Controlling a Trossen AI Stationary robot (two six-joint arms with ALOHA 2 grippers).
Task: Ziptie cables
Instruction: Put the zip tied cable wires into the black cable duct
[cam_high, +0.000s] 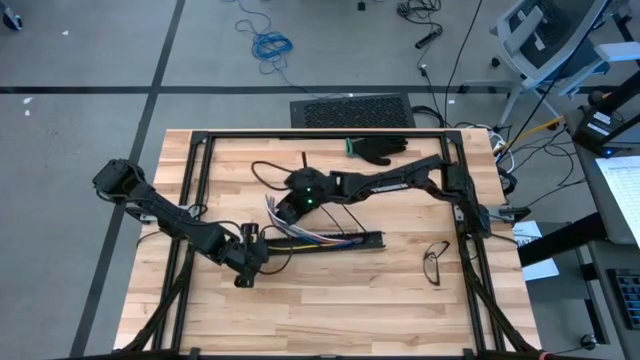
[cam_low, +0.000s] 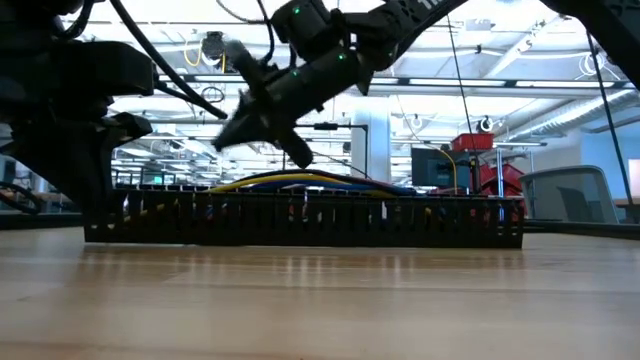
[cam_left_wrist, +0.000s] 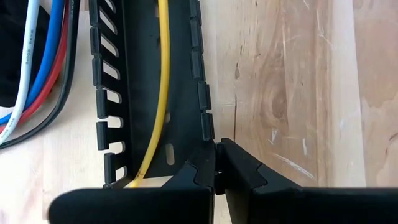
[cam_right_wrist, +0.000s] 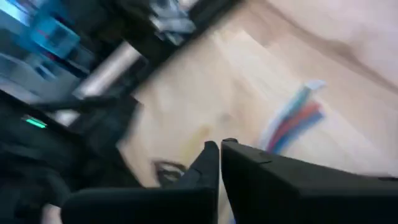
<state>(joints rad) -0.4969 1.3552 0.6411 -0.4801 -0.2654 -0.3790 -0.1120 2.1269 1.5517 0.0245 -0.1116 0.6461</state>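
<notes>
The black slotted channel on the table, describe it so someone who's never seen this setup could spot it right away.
Start at the wooden table and look just below its middle, between the two arms. There the black slotted channel lies flat, running left to right, with the left gripper shut on its left end. Unlike the loose cables spilling from it, it is a straight, rigid trough with comb-like slotted walls.

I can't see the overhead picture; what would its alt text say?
Two dark robot arms meet over a black slotted channel on a wooden table. The left gripper is at the channel's end; the right gripper is above the coloured cables. Eyeglasses lie to the right.
</notes>
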